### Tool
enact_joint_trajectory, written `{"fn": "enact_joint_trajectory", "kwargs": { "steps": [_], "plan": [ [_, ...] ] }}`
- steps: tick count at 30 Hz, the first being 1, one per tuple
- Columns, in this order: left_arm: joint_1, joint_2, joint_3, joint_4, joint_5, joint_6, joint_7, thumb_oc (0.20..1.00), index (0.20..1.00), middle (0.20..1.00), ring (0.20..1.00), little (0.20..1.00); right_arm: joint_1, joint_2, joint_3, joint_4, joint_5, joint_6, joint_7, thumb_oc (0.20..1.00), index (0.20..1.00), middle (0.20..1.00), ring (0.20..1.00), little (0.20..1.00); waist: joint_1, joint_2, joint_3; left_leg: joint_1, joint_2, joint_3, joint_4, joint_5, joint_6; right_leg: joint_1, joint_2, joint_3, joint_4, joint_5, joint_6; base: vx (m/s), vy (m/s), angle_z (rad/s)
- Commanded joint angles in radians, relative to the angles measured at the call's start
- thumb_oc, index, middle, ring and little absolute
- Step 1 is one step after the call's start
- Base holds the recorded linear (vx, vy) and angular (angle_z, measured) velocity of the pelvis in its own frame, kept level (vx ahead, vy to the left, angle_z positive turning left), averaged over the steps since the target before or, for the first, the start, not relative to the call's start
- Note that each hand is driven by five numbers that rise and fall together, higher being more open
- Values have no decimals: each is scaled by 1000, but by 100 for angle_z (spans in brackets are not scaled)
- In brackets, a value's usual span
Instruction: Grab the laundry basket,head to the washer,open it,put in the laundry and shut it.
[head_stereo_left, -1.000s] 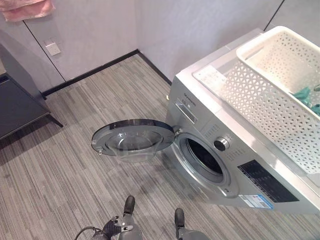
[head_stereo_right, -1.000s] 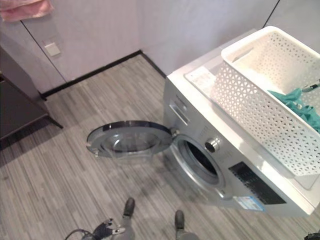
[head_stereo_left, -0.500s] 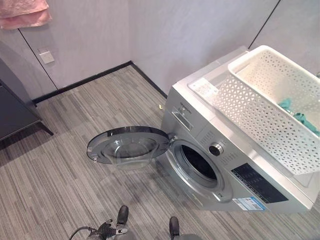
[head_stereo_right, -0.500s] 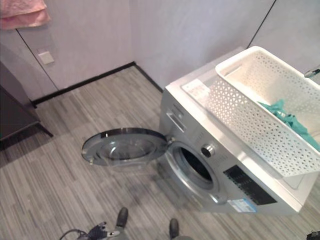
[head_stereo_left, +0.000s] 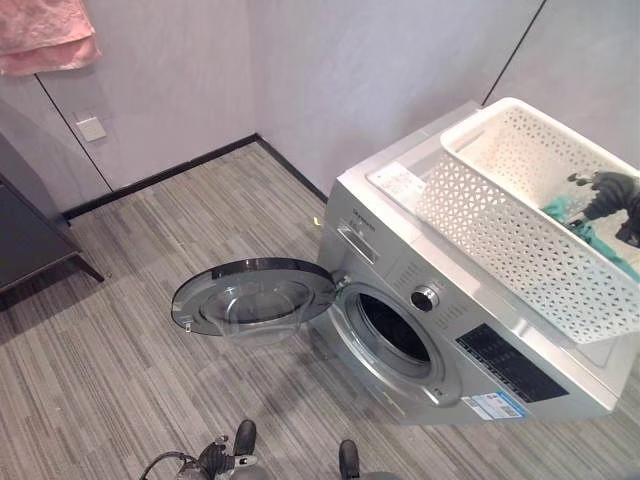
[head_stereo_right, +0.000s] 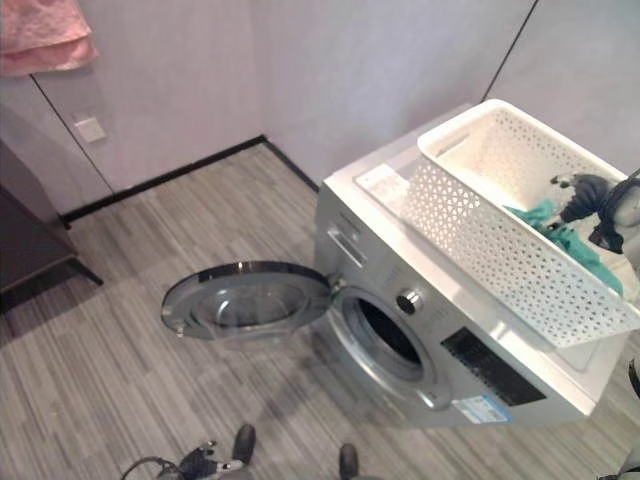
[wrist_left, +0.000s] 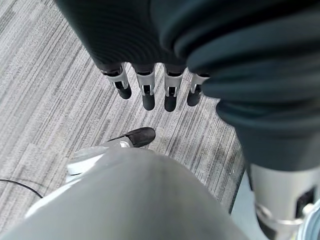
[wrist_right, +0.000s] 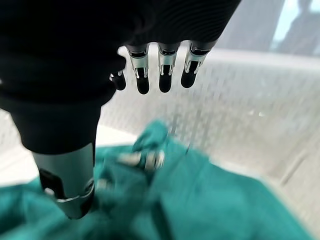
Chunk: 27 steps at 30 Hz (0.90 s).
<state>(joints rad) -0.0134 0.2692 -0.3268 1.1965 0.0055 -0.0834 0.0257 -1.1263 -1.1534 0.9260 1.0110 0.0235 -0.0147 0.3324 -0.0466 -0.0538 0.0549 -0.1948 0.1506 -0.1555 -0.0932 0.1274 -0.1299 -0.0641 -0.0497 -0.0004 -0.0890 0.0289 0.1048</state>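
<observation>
Your right hand (wrist_right: 150, 70) hangs w/ fingers straight, holding nothing, over the teal laundry (wrist_right: 190, 200) in the white basket (head_stereo_left: 500, 220) atop the washer (head_stereo_left: 400, 250), door (head_stereo_left: 255, 297) swung open. Left hand (wrist_left: 155, 85) relaxed, empty, above the floor (head_stereo_left: 150, 330).

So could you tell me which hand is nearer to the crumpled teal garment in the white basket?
The right hand, open just above the teal garment inside the basket; the left hand hangs open over the floor.

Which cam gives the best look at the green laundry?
Right wrist view: the teal laundry lies right under the open right hand, inside the white basket. The eye views show it as a small patch behind the basket wall. The left wrist view shows floor.
</observation>
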Motion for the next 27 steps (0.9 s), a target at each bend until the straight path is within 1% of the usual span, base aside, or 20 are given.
{"fn": "enact_joint_trajectory", "kwargs": {
  "steps": [1, 9, 13, 16, 18, 19, 22, 27],
  "plan": [
    [-26, 21, -5, 14, -27, -13, -2, 1000, 1000, 1000, 1000, 1000, -99, -22, -11, 85, -25, 16, -5, 1000, 1000, 1000, 1000, 1000, 29, -62, 60, 172, 8, 18, 6, -181, 28, -123, -49, 25, 76, -49, 32, 0, 0, 0],
    [-10, 25, -5, 15, -33, -16, -8, 1000, 1000, 1000, 1000, 1000, -77, -4, -30, 177, -59, 21, 4, 1000, 1000, 1000, 1000, 1000, 46, -51, 73, 148, 7, 2, 6, -168, 26, -125, -52, 16, 66, -51, 27, 2, -14, 5],
    [-6, 33, -6, 11, -38, -17, -13, 1000, 1000, 1000, 1000, 1000, -53, 0, -35, 227, -85, 25, 26, 1000, 1000, 1000, 1000, 1000, 58, -45, 81, 136, 5, -11, 6, -162, 25, -126, -52, 10, 61, -53, 24, 8, -42, 6],
    [-3, 43, -11, -5, -40, -17, -18, 1000, 1000, 1000, 1000, 1000, -29, -8, -11, 256, -125, 33, 71, 1000, 1000, 1000, 1000, 1000, 68, -42, 90, 124, 7, -18, 6, -155, 21, -126, -51, 3, 55, -55, 20, 7, -34, 10],
    [-2, 43, -12, -6, -40, -17, -18, 1000, 1000, 1000, 1000, 1000, -28, -8, -12, 256, -125, 33, 71, 1000, 1000, 1000, 1000, 1000, 68, -42, 89, 124, 7, -18, 6, -155, 21, -126, -51, 3, 55, -55, 20, 11, -28, 8],
    [0, 43, -14, -12, -41, -18, -19, 1000, 1000, 1000, 1000, 1000, 3, -6, 5, 242, -148, 34, 100, 1000, 1000, 1000, 1000, 1000, 73, -41, 93, 120, 11, -22, 6, -152, 19, -124, -48, -1, 50, -58, 18, 15, -34, 10],
    [-3, 41, -16, -14, -44, -18, -21, 1000, 1000, 1000, 1000, 1000, 23, -6, 12, 217, -143, 38, 118, 1000, 1000, 1000, 1000, 1000, 75, -41, 96, 119, 13, -25, 6, -150, 18, -124, -46, -1, 49, -60, 17, 16, -38, 7],
    [-23, 34, -25, -30, -60, -25, -22, 1000, 1000, 1000, 1000, 1000, 69, -17, 27, 139, -96, 46, 162, 1000, 1000, 1000, 1000, 1000, 75, -43, 113, 106, 18, -30, 6, -142, 12, -132, -42, -6, 48, -64, 14, -11, -29, 1]
  ]
}}
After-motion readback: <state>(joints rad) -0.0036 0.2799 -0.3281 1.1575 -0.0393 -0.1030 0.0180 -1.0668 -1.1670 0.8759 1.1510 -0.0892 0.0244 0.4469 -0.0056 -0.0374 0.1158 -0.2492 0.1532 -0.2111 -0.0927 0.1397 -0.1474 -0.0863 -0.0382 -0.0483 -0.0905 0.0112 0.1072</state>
